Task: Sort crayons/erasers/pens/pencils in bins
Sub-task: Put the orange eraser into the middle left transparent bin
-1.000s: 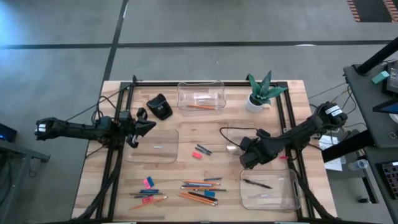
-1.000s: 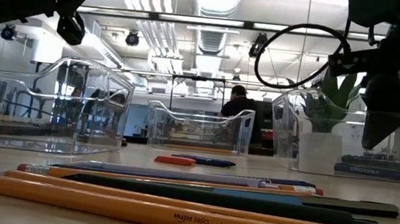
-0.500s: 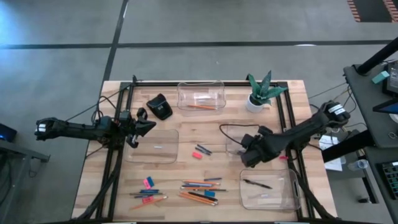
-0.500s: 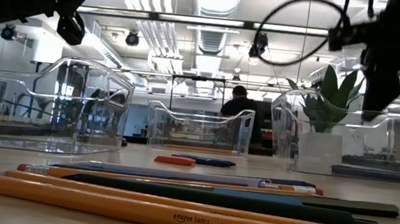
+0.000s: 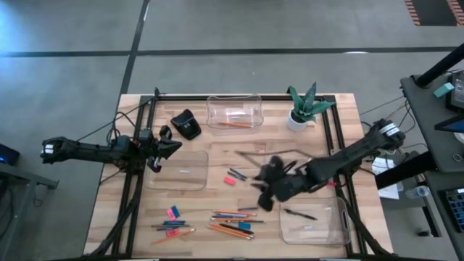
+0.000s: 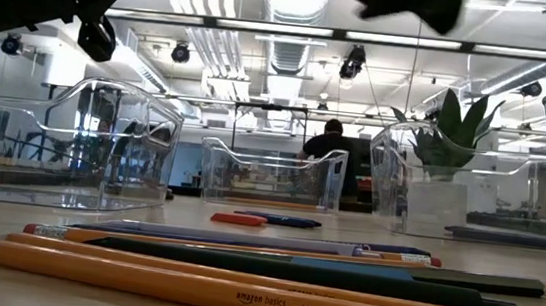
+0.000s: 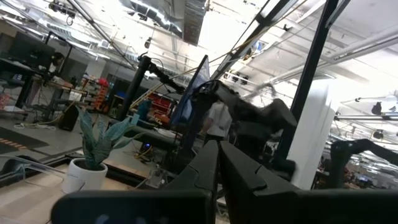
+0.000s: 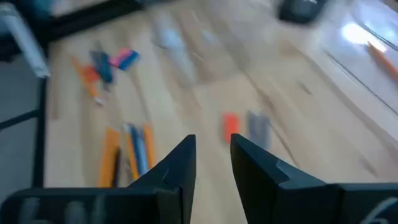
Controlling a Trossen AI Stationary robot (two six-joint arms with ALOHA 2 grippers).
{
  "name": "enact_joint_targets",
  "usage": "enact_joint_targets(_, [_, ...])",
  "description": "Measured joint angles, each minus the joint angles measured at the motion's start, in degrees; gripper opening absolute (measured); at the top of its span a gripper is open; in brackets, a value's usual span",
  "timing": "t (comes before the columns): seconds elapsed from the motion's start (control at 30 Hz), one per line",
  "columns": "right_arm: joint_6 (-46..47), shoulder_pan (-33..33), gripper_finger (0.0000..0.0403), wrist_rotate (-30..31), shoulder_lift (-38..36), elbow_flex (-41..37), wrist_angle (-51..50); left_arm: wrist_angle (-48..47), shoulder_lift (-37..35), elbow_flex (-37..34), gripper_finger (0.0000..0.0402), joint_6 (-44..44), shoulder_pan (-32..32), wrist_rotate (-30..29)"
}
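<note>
Four clear shallow plastic bins (image 5: pixel 233 111) stand on the wooden table (image 5: pixel 138 225): one at the far edge holding one orange pencil lengthwise along that edge, one left of centre, two by the right edge. Loose orange pencils (image 5: pixel 230 214), dark pens and pink erasers (image 5: pixel 172 212) lie along the near edge. The right gripper (image 5: pixel 267 190) hangs mid-table, jaws slightly apart and empty. The left gripper (image 5: pixel 172 146) waits by the left edge, jaws together.

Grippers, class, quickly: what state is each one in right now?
Left gripper: fingers shut, holding nothing, hovering at the table's left edge.
Right gripper: fingers parted, empty, over mid-table.
</note>
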Motion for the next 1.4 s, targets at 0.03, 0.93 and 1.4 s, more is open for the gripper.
enact_joint_targets(0.03, [-1.8, 0.0, 0.0089, -0.1, 2.0, 0.6, 2.4, 0.0, 0.0, 0.0, 0.0000, 0.0, 0.0, 0.0])
enact_joint_targets(0.93, [-0.6, -12.2, 0.0125, -10.8, 35.7, 30.4, -17.9, 0.0, 0.0, 0.0, 0.0000, 0.0, 0.0, 0.0])
enact_joint_targets(1.4, [-6.7, -12.3, 0.0188, -10.6, 36.0, 26.5, -20.9, 0.0, 0.0, 0.0, 0.0000, 0.0, 0.0, 0.0])
